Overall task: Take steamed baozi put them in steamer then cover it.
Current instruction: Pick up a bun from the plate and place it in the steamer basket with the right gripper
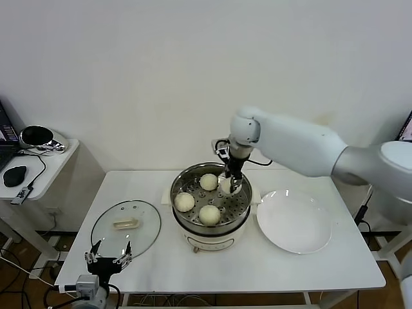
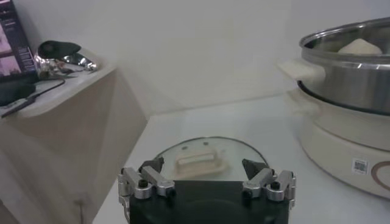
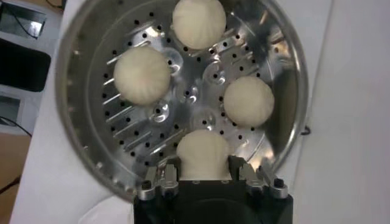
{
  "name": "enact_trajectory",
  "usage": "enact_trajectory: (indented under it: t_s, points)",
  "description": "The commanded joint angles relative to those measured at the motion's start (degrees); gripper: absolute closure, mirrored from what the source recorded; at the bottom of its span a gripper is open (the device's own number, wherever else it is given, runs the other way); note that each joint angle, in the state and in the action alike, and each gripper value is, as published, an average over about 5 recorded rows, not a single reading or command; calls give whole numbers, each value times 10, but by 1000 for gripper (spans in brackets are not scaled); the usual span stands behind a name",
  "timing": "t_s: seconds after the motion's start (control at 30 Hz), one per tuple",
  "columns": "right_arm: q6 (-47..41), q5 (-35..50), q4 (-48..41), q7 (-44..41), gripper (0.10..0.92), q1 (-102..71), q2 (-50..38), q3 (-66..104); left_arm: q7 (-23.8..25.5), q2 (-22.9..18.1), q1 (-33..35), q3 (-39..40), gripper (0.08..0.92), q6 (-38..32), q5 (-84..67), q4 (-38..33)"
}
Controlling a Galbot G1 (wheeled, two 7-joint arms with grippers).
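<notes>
Right arm [image 1: 302, 151]: smooth glossy white shell, thick rounded tubular links, bulbous white joint at the wrist end, grey band between links near the shoulder. Black cables loop beside the wrist joint. Below it, a slim black wrist section.

Right gripper [image 3: 204, 173]: matte black block body; silver metal finger brackets on each side, each with dark round screw heads.

Left gripper [image 2: 207, 176]: same build, with a black housing, two pairs of silver machined brackets with black screws, and dark angular tips. In the head view [image 1: 108, 256] it shows a small grey-white base block and thin dark prongs.
</notes>
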Motion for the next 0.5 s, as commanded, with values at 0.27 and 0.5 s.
enact_trajectory:
  t_s: [0.27, 0.5]
  points:
    - [2, -32, -26, 8, 524, -43, 18, 20, 1, 1, -4, 2, 177, 1, -2, 8]
    - [4, -26, -21, 10, 481, -40, 15, 20, 0, 0, -2, 2, 177, 0, -2, 9]
